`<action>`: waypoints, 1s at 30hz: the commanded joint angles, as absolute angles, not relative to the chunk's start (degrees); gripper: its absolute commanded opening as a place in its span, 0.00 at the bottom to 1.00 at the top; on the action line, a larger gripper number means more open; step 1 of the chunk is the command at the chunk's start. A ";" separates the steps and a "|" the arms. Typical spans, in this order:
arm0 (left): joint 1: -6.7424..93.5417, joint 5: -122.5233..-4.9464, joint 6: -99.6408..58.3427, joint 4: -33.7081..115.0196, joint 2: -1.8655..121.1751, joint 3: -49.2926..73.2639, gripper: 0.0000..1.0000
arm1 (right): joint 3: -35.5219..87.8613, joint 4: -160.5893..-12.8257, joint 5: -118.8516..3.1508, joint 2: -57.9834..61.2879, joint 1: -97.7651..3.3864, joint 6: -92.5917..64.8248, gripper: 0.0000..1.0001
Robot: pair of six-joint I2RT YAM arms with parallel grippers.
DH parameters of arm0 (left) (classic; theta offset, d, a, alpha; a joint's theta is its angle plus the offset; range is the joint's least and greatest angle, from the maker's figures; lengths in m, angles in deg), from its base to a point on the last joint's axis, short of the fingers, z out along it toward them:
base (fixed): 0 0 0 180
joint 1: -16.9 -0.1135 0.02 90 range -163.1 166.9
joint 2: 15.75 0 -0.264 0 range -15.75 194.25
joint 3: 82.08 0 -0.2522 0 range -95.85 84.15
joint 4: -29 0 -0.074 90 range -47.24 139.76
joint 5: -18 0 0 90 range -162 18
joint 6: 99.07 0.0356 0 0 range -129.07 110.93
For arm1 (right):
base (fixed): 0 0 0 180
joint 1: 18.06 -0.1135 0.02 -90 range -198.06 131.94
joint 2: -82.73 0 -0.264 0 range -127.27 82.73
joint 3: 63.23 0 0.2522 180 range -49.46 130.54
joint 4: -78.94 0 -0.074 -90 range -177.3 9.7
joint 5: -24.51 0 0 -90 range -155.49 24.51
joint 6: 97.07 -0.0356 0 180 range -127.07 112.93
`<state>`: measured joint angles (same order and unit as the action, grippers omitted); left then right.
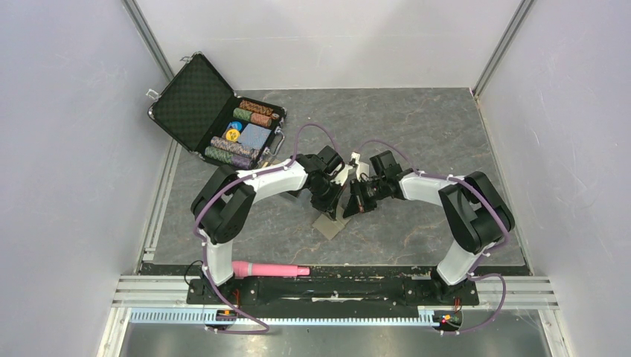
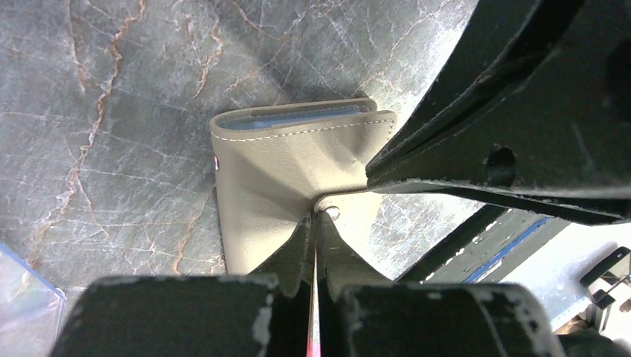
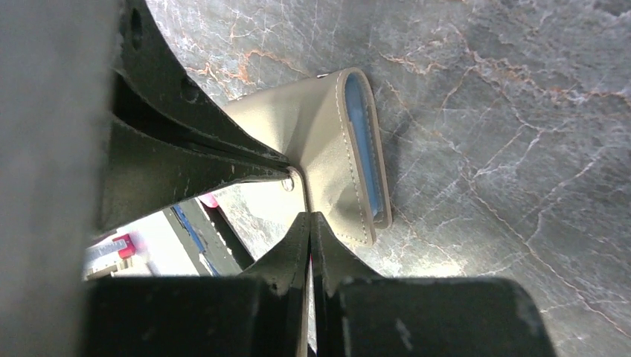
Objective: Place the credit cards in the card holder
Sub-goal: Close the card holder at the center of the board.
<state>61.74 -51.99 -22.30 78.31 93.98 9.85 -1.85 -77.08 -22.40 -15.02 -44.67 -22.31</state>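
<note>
The taupe card holder stands partly lifted at the table's middle between both grippers. In the left wrist view it is folded, with light blue showing inside its far edge. My left gripper is shut on its closing tab, beside the snap. My right gripper is shut on the edge of the holder's cover. In the top view the left gripper and right gripper nearly touch. No credit card shows clearly; a pale clear corner lies at the left wrist view's edge.
An open black case of poker chips sits at the back left. A pink cylinder lies on the near rail by the left arm's base. Grey walls close in the table's left, right and back.
</note>
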 commanded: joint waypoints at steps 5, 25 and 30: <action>61.55 -52.42 -23.82 77.75 93.99 9.12 0.02 | -3.73 -83.20 -15.00 -14.16 -47.61 -22.94 0.00; 61.29 -49.93 -31.35 71.58 88.29 12.41 0.02 | -7.98 -95.22 -16.83 -12.64 -48.06 -34.43 0.00; 60.87 -50.58 -33.79 69.38 86.53 15.02 0.02 | -11.91 -100.76 -19.09 -8.87 -47.25 -37.45 0.00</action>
<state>61.59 -50.76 -29.06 75.93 90.92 13.85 -9.67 -93.98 -19.06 -12.90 -46.82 -34.58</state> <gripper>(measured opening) 0.028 0.004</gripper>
